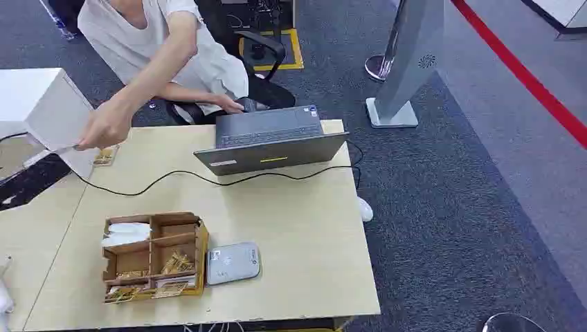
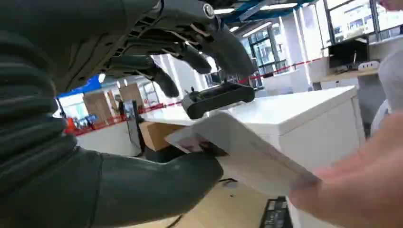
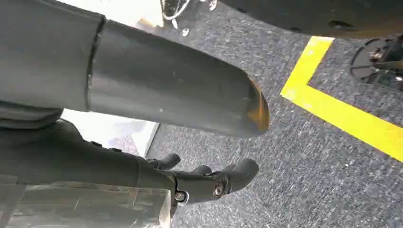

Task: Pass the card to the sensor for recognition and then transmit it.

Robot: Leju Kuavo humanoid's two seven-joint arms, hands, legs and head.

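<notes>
A person across the table holds one end of a white card point(image 1: 50, 153) point(image 2: 237, 149) out past the table's left edge. In the left wrist view my left hand point(image 2: 190, 109) lies around the card's other end: the thumb point(image 2: 157, 175) sits just under it and the fingers point(image 2: 209, 47) are spread well above, apart from it. The person's hand point(image 2: 361, 190) grips the near end. The grey-white card sensor point(image 1: 232, 263) lies on the table near its front edge. My right hand point(image 3: 209, 183) hangs over the carpet with loosely bent fingers and nothing in it.
A wooden card organizer point(image 1: 154, 256) stands left of the sensor. A laptop point(image 1: 270, 138) and a black cable point(image 1: 173, 176) are at the table's back. A white cabinet point(image 1: 34, 104) stands at the left, a mouse point(image 1: 365, 209) at the right edge.
</notes>
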